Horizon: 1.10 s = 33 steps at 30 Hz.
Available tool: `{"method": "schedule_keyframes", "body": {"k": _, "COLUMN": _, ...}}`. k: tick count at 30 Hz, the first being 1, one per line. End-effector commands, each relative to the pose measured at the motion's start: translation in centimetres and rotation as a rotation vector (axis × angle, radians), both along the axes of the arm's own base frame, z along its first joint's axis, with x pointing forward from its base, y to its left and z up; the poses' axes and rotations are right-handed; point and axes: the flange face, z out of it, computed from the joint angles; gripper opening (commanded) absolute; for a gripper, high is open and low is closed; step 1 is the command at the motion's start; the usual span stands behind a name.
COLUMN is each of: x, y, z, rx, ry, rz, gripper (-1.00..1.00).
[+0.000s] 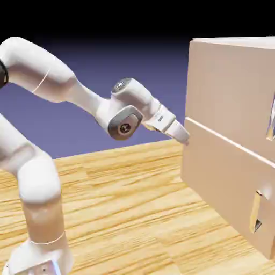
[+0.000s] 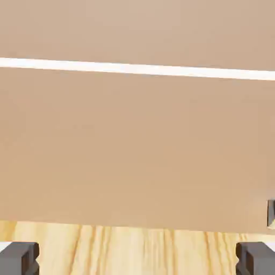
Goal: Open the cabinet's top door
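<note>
At the cabinet's near left edge, the gripper (image 1: 185, 137) hovers with its tips level with the seam between the two front panels.

Its jaws stand wide apart in the hand view, the two grey fingertips (image 2: 19, 258) at about 7 and 5 o'clock with nothing between them. From the gripper the white arm (image 1: 64, 86) runs back toward 9 o'clock, then bends down to its base near 7 o'clock. The cabinet (image 1: 215, 177) stands at 3 o'clock on the wooden table (image 1: 134, 215), its front facing the arm side. The top door (image 1: 231, 91) is shut, its long axis horizontal, with its thin metal handle (image 1: 272, 121) upright at the far right. The lower panel (image 1: 225, 182) carries a metal vertical handle (image 1: 257, 212).
</note>
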Motion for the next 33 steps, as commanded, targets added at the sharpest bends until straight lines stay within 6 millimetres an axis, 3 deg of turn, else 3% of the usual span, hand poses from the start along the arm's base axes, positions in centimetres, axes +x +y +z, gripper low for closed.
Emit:
{"method": "schedule_keyframes", "body": {"k": 1, "x": 0.1, "y": 0.2, "z": 0.9, "rx": -0.036, "ry": -0.022, "rz": 0.039, "gripper": 1.00}}
{"method": "schedule_keyframes", "body": {"k": 10, "x": 0.2, "y": 1.3, "z": 8.6, "rx": -0.385, "ry": -0.219, "rz": 0.346, "gripper": 1.00}}
{"method": "schedule_keyframes", "body": {"k": 18, "x": -0.4, "y": 0.6, "z": 14.0, "rx": -0.722, "ry": -0.380, "rz": 0.544, "gripper": 1.00}}
{"method": "schedule_keyframes", "body": {"k": 26, "x": -1.0, "y": -1.6, "z": 17.7, "rx": -1.078, "ry": -0.504, "rz": 0.678, "gripper": 1.00}}
{"method": "schedule_keyframes", "body": {"k": 33, "x": -0.9, "y": -4.6, "z": 19.3, "rx": -1.400, "ry": -0.566, "rz": 0.753, "gripper": 1.00}}
